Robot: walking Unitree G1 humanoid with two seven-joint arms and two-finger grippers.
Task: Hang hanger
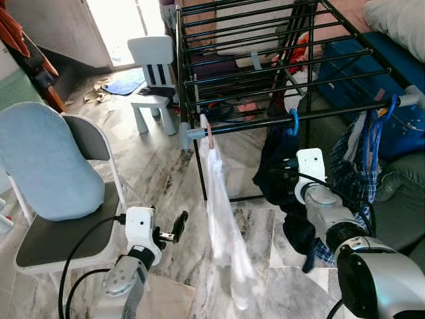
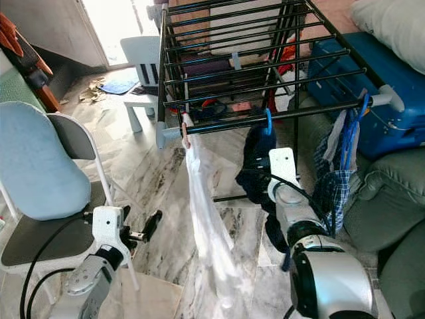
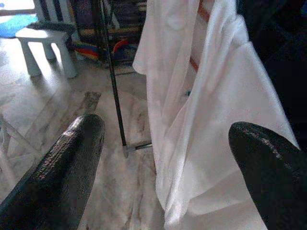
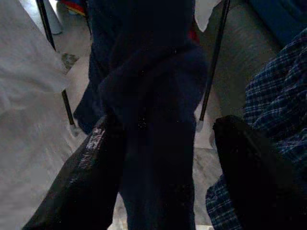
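Overhead, blue hanger (image 1: 293,122) hooked on rack rail (image 1: 332,111), garment straight down.

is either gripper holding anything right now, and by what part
Nothing is held. The left gripper is open, facing the hanging white shirt. The right gripper is open around the dark navy garment on the black drying rack, not clamped.

Blue hanger (image 1: 293,122) hooked on drying rack front bar (image 1: 319,114), frame centre-right, dark navy garment (image 1: 282,179) draped below. Pink hanger (image 1: 210,136) at bar's left end, carrying white shirt (image 1: 226,232).
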